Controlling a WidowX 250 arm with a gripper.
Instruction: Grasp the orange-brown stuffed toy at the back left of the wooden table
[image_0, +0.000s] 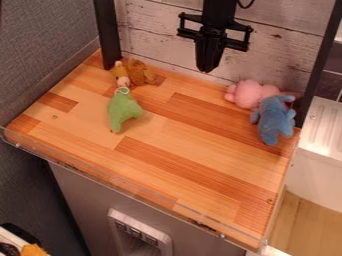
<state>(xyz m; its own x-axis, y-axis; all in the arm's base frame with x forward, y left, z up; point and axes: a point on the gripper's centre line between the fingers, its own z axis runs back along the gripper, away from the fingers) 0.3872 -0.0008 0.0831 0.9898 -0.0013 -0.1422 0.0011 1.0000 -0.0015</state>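
Here we are: the gripper (208, 69), seemingly closed and empty, hangs above; our pink plush (248, 93) lies lower, view-right, behind the blue plush (274, 121).

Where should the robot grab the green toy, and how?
I'd come down from above and pinch across the middle of the green toy with the hand. Its body is longer than it is wide, and the brown toy sits beyond its far end, away from the middle.
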